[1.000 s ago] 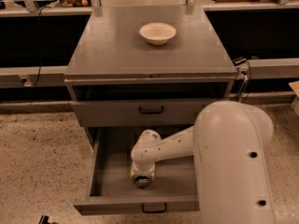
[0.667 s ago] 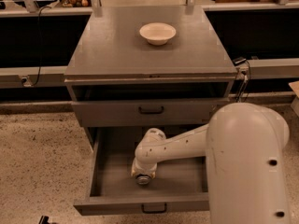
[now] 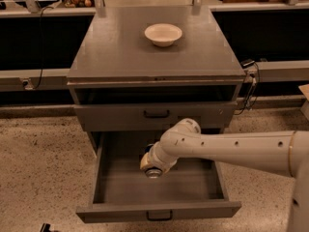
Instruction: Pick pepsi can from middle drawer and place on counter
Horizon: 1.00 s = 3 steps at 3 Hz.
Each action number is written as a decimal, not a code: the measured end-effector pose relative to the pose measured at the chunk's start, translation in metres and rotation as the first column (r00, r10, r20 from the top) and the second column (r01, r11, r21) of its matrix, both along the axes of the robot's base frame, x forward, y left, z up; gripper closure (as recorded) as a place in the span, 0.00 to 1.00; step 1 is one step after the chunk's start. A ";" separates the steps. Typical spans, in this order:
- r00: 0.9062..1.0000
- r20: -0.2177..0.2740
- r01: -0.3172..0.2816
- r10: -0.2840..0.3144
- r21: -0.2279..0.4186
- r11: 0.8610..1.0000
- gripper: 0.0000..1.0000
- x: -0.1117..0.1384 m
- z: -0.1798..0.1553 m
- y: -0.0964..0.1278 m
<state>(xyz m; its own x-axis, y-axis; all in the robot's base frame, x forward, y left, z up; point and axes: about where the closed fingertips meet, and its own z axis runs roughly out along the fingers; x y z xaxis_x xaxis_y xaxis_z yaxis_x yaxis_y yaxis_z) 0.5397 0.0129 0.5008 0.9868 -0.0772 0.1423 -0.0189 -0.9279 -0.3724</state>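
Gripper (image 3: 153, 171) low inside open middle drawer (image 3: 159, 210), below counter's (image 3: 120, 57) front edge, holding pepsi can; bowl (image 3: 163, 34) near back edge.

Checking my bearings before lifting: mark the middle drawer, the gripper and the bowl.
middle drawer (image 3: 116, 210): camera view, front panel.
gripper (image 3: 153, 170): camera view, its tip, down inside that drawer.
bowl (image 3: 163, 33): camera view, inner hollow.
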 end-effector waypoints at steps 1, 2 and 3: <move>0.998 0.058 -0.041 0.040 0.025 0.999 0.50 -0.003 0.066 -0.014; 0.995 0.070 -0.071 0.070 0.006 0.997 0.56 0.006 0.119 -0.025; 0.990 0.044 -0.132 0.133 -0.024 0.991 0.56 0.025 0.159 -0.031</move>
